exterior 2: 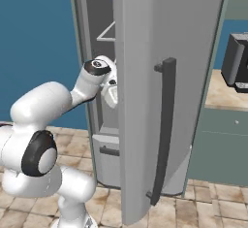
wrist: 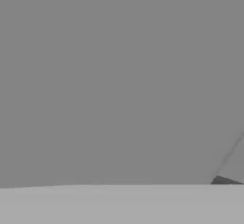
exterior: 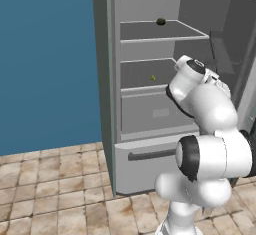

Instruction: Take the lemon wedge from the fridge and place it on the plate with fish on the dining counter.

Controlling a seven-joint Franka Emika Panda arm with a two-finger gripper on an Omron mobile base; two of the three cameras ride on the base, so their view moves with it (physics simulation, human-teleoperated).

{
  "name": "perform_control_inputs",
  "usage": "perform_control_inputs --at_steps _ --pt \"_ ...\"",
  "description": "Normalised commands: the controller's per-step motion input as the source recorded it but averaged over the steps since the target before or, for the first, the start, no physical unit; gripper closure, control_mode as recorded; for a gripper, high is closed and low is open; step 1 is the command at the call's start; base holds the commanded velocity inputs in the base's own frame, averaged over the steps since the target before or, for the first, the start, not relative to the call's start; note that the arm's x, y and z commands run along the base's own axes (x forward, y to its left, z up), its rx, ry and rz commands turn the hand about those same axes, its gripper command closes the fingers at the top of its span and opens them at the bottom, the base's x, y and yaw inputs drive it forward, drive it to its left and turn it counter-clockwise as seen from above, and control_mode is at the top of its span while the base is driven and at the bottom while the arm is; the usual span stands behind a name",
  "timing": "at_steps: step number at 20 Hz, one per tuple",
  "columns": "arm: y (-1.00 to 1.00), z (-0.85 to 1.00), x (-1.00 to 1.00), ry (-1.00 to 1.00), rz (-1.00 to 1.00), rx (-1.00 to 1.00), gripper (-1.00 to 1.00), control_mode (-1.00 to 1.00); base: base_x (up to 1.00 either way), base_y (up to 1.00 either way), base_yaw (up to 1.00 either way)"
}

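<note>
Lemon wedge (exterior: 153, 78) on fridge (exterior: 107, 104) shelf, not yet gripped
Judged light, soft, slippery; pinch gently across its flat sides; jaws stand wide apart, holding nothing

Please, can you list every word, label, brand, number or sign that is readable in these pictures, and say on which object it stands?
There is no readable text in any view.
The fridge shows plain grey panels and shelves, with no brand or label.
Its open door and the dark bar handle carry no marking.
The dark appliance on the side counter shows no lettering.
The robot arm has no logo or number.
</note>
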Motion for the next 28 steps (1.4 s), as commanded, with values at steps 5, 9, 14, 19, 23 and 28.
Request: perform_control_inputs --at_steps 5,9,14,19,23,28 --pt "-0.66 0.00 -0.30 -0.03 -0.04 0.06 -1.00 -1.00 0.00 0.00 0.00" --pt "0.00 0.00 -0.01 0.00 0.00 0.00 -1.00 -1.00 0.00 0.00 0.00" --pt "-0.57 0.00 -0.01 -0.09 0.01 0.14 -1.00 -1.00 0.00 0.00 0.00" --pt "-0.49 0.03 -0.34 -0.17 0.20 0.14 -1.00 -1.00 0.00 0.00 0.00" --pt "0.86 0.16 -0.47 0.00 0.42 0.01 -1.00 -1.00 0.00 0.00 0.00" --pt "1.00 0.30 -0.20 0.02 0.46 0.00 -1.00 -1.00 0.00 0.00 0.00"
